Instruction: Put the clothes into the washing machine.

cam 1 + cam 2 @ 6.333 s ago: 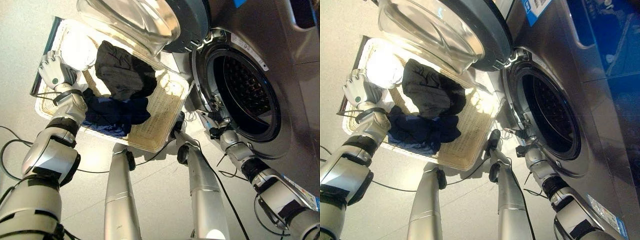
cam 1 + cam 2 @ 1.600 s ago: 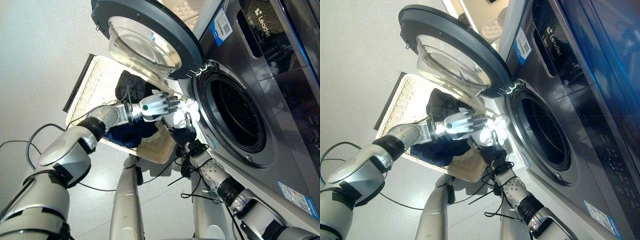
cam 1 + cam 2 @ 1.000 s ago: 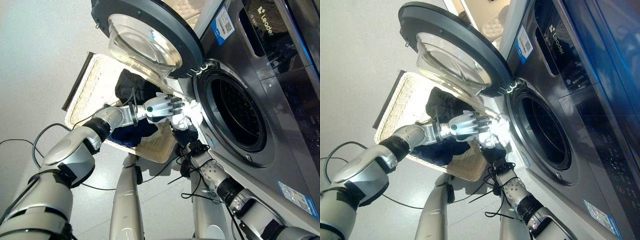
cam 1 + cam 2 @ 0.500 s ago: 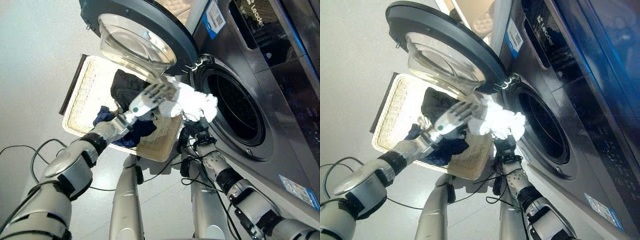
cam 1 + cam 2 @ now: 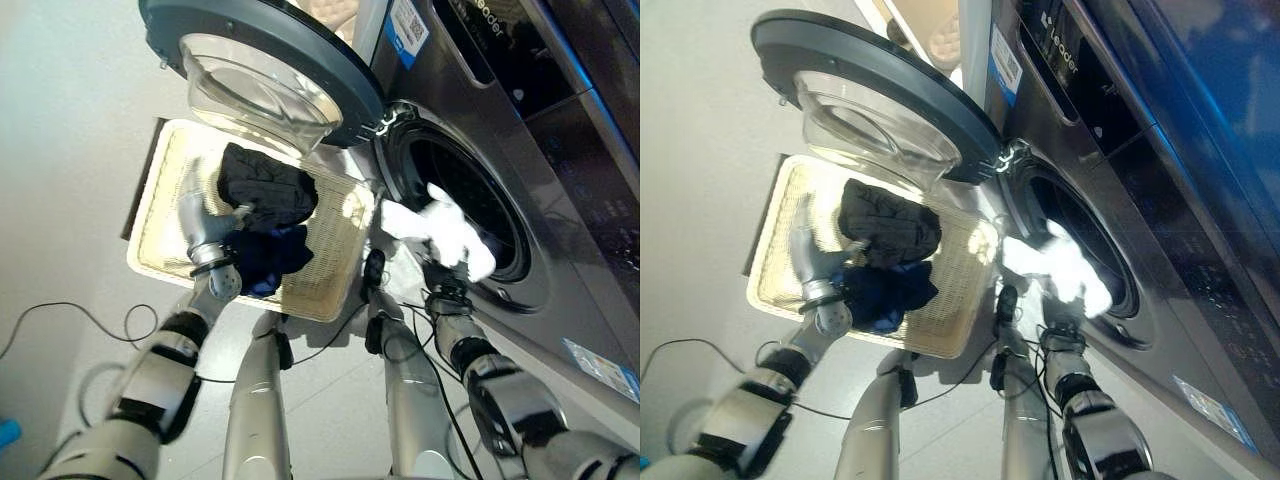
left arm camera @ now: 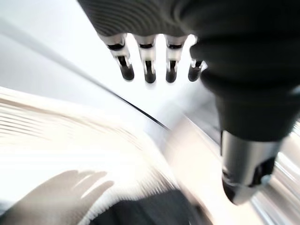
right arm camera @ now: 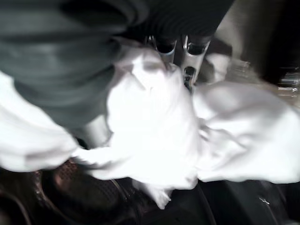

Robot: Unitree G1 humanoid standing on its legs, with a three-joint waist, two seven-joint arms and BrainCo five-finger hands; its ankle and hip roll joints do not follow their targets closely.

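From the head: crumpled white cloth (image 5: 437, 232) bunched at the mouth of the grey front-loading washing machine (image 5: 545, 170), right hand (image 5: 447, 283) just beneath, fingers buried in it; left hand (image 5: 196, 214) over the cream wicker basket (image 5: 322, 268), beside a black garment (image 5: 264, 189). At the left wrist: fingers (image 6: 148, 70) straight, holding nothing. At the right wrist: white cloth wrapped over the fingers (image 7: 190, 49), grip impossible to tell

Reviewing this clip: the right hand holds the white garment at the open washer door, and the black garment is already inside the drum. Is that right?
Not quite. The black garment lies in the wicker basket on the floor, as the left eye view shows, not in the drum. The rest stands: the right hand holds the white garment at the washer opening.
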